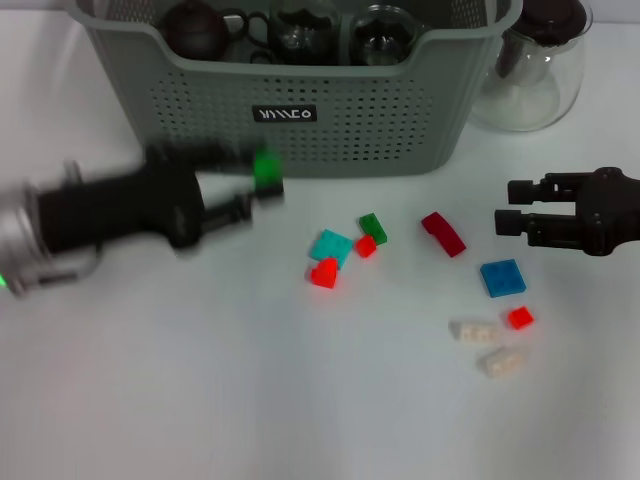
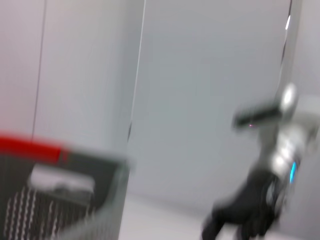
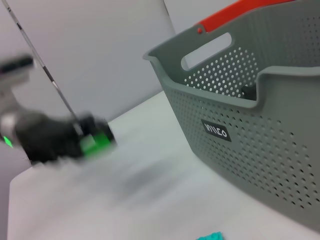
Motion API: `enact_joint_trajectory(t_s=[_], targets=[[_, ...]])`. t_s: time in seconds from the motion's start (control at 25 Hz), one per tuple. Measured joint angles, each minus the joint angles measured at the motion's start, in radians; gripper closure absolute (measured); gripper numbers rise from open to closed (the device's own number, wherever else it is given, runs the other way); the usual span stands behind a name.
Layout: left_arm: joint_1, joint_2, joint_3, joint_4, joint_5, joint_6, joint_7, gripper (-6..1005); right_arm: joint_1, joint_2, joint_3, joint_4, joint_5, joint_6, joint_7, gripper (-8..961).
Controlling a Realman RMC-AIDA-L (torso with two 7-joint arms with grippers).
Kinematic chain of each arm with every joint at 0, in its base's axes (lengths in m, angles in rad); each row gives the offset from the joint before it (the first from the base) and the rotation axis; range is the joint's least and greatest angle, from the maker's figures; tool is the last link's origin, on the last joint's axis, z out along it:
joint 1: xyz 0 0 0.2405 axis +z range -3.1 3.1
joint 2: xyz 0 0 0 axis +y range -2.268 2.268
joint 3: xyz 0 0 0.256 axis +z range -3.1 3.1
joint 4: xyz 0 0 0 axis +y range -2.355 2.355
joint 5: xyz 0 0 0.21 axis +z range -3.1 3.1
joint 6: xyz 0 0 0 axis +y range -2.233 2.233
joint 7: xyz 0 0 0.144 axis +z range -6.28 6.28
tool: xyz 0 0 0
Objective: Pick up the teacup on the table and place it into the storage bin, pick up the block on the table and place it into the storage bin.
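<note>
On the bench (image 1: 200,400) nine blocks are lying — the left end effector (image 1: 262,190) is gripping one green block (image 1: 267,167) before the storage bin (image 1: 200,95), the right end effector (image 1: 512,220) idling slightly parted, holding nothing.

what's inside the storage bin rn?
In the storage bin, the head view shows a dark brown teapot and two glass teaware pieces along the front. The front wall hides their bases; no block is visible inside.

the left gripper (image 1: 262,192) was matte black with blunt fingers, mounted on a silver metal wrist cuff bearing a small green light. the right gripper (image 1: 513,207) was also matte black, with blocky, squared fingers and a bulky, rounded housing behind.
</note>
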Motion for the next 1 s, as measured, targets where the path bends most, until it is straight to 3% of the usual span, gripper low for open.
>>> enact_joint_trajectory(t_s=[0.12,0.28,0.36,0.44,0.6,0.76,0.88,1.0], targets=[[-0.056,-0.005,-0.028,0.128,-0.063,0.034,-0.233,575,0.0,0.001,0.0,0.0,0.0,0.0,-0.002,358],[-0.16,-0.006,0.016,0.327,-0.07,-0.06,-0.539,575,0.0,0.003,0.0,0.0,0.0,0.001,-0.004,358],[-0.208,0.016,0.088,0.387,-0.057,-0.14,-0.667,575,0.0,0.003,0.001,0.0,0.0,0.002,-0.004,358],[-0.266,0.063,0.23,0.431,-0.033,-0.257,-0.831,568,0.0,0.004,0.002,0.0,0.0,0.002,-0.005,357],[-0.38,0.123,0.41,0.424,0.086,-0.478,-1.041,554,0.0,0.006,0.002,0.0,0.0,0.002,-0.009,357],[-0.476,0.118,0.477,0.37,0.229,-0.652,-1.115,540,0.0,0.008,0.002,0.0,0.0,0.003,-0.017,358],[-0.531,0.105,0.493,0.287,0.318,-0.766,-1.129,530,0.0,0.008,0.004,0.0,0.0,0.003,-0.018,358],[-0.572,0.107,0.494,0.18,0.38,-0.856,-1.145,519,0.0,0.008,0.003,0.0,0.0,0.004,-0.018,358]])
